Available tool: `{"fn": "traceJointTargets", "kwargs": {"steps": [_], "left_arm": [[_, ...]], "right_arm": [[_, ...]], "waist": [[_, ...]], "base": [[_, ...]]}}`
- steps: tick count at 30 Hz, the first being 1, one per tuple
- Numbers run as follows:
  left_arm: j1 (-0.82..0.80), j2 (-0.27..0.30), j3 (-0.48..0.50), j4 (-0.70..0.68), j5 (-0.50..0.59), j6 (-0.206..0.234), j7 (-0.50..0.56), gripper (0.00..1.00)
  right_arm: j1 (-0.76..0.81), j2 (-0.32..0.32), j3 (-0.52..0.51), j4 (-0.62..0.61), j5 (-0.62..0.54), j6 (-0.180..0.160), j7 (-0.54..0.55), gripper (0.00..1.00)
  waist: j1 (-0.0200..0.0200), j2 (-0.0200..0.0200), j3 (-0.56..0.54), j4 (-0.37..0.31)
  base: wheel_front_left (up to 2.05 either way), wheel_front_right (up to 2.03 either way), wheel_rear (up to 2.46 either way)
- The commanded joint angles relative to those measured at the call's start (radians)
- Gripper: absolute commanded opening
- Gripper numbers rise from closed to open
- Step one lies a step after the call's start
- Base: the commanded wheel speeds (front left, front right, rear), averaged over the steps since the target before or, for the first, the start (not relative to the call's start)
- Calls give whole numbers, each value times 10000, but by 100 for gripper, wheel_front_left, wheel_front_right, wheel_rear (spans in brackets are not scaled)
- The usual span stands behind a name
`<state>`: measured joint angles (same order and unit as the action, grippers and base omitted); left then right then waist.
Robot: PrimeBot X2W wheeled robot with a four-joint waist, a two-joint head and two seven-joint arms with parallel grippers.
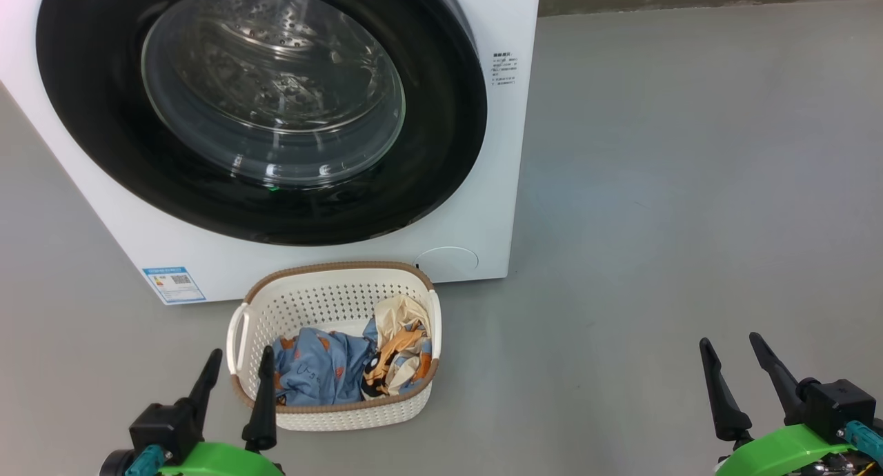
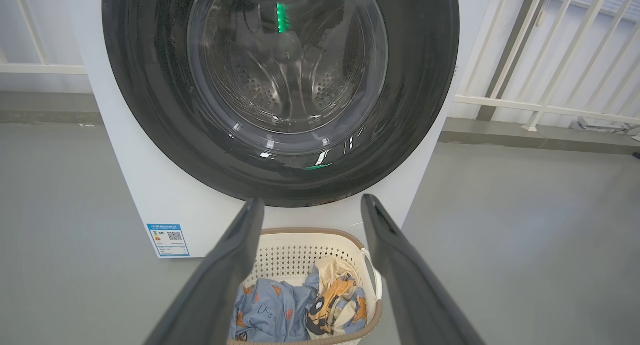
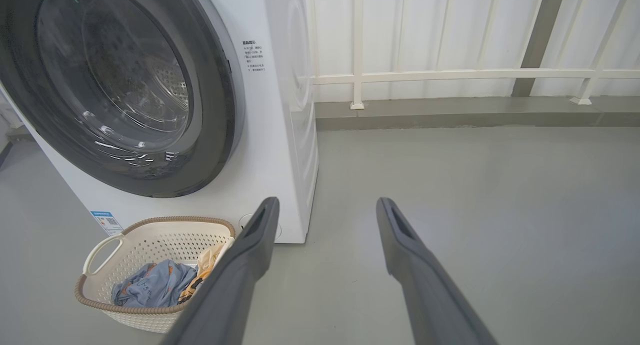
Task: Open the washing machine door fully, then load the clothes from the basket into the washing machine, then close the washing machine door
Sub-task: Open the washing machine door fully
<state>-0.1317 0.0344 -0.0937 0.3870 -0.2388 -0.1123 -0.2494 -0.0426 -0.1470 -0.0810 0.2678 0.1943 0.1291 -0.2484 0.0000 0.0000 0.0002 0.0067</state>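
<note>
Left end effector (image 1: pixel 241 352), fingers wide apart and empty, directly in front of the washing machine (image 1: pixel 497 186). Right end effector (image 1: pixel 729 339), likewise spread and empty, off to the right of the washing machine, over bare grey floor (image 1: pixel 655 221). Basket (image 1: pixel 345 417) on the floor just before the washing machine's front, below the washing machine door (image 1: pixel 90 117). Clothes (image 1: pixel 324 376), light blue and cream-orange, heaped inside. Door shut flush; steel drum (image 1: pixel 276 83) visible through its glass.
</note>
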Motion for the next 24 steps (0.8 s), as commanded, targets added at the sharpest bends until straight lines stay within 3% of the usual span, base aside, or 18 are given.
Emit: {"fn": "traceJointTargets", "kwargs": {"steps": [1, 9, 10, 11, 24], "left_arm": [[-327, 158, 333, -224, 42, 105, -124, 100], [-325, 158, 328, -234, 33, 124, -124, 100], [-325, 158, 325, -237, 34, 127, -124, 100], [-325, 158, 321, -241, 33, 130, -124, 100], [-378, 158, 243, -332, 82, 213, -124, 100]], "right_arm": [[-295, -90, 180, -232, 53, 16, -85, 100], [-294, -96, 164, -257, 51, 16, -83, 100], [-302, -92, 159, -264, 68, 16, -68, 46], [-306, -89, 164, -272, 92, 16, -55, 0], [-348, -202, 194, -237, 518, 16, -47, 0]], "waist": [[0, 0, 0, -1], [0, 0, -1, -2], [0, 0, 2, 0], [0, 0, 7, 3], [0, 0, 184, 15]], "base": [[0, 0, 0], [0, 0, 0], [0, 0, 0], [0, 0, 0], [0, 0, 0]]}}
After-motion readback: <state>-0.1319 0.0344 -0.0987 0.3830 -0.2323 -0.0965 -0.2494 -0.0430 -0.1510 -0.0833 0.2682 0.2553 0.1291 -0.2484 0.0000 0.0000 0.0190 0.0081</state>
